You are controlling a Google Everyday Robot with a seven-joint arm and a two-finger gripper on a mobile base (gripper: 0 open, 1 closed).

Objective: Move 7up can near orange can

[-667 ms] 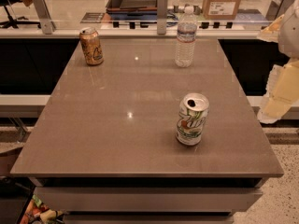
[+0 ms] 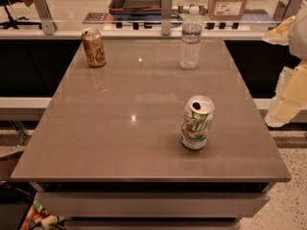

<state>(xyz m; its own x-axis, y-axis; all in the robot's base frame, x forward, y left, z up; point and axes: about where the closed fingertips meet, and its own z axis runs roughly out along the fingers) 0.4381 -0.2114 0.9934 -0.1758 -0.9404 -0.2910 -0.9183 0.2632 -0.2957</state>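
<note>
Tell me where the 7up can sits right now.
In the camera view the 7up can stands upright on the table, near right, far from the orange can at the far left. The pincer is beyond the table's right edge.

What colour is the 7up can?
The 7up can is white with green script, camera view; gripper at the right edge, off the table.

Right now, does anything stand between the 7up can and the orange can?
Nothing visible does. The 7up can stands front right, the orange can back left, with only table surface between them. The water bottle stands back right, off that line. The claw is beyond the table's right edge.
</note>
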